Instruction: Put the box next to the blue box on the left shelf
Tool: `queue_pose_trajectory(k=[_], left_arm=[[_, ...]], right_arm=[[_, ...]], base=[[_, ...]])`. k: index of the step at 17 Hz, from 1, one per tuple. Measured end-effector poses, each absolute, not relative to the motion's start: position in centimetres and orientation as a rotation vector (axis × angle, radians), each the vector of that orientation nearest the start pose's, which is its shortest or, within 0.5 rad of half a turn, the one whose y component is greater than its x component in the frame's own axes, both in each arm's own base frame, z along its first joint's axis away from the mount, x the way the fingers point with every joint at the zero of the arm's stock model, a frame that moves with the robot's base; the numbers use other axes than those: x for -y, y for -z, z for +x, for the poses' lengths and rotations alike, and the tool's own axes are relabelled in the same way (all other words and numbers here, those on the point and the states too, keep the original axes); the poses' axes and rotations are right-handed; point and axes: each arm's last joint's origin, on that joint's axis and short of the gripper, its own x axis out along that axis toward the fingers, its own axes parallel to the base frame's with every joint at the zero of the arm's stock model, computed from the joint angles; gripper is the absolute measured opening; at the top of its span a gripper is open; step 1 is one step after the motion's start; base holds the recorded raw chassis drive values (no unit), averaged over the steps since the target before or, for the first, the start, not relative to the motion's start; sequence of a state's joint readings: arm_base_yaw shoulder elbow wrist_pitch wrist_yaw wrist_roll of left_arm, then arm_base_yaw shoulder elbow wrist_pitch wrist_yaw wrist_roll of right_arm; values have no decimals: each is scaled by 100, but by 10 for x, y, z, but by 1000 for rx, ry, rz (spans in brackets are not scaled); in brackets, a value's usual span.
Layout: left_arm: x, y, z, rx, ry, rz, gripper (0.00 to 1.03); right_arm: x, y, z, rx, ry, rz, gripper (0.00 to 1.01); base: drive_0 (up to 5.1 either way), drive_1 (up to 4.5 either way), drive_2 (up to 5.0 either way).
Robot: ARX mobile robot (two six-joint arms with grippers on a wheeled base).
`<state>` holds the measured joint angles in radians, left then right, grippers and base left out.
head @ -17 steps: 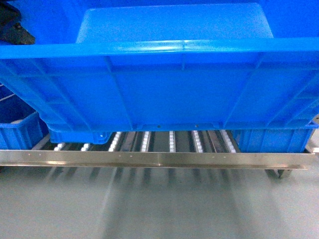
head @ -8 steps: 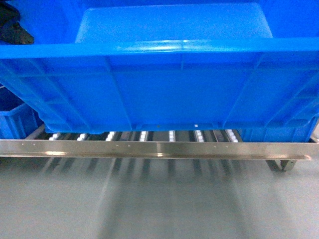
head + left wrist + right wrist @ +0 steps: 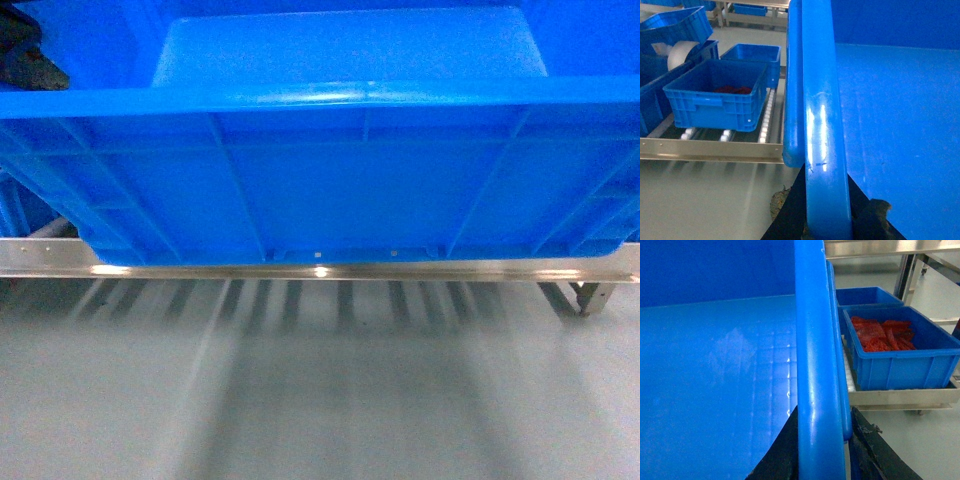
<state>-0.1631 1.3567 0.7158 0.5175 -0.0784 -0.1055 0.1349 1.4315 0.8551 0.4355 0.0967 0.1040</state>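
Shelf (image 3: 710, 150) rollers (image 3: 765, 120) beside box (image 3: 822, 125)

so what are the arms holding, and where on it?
The box: left gripper clamps its left rim, right gripper its right rim.

Smooth grey floor (image 3: 320, 400) with soft shine and streaky shadows, shiny metal rail (image 3: 330, 271) running across, metal table legs (image 3: 907, 270) at the back, small blue bins (image 3: 715, 100) off to the side
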Motion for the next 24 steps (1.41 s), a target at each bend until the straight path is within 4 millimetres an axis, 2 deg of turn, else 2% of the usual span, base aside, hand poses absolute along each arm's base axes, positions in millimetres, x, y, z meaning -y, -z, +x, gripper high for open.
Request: queue_pose_trajectory(k=[24], left_arm=[[45,-251,288,-128,78,-90,8]], right_arm=[[-40,-268,315,-143,-30,87,19]], base=[[0,0,0]])
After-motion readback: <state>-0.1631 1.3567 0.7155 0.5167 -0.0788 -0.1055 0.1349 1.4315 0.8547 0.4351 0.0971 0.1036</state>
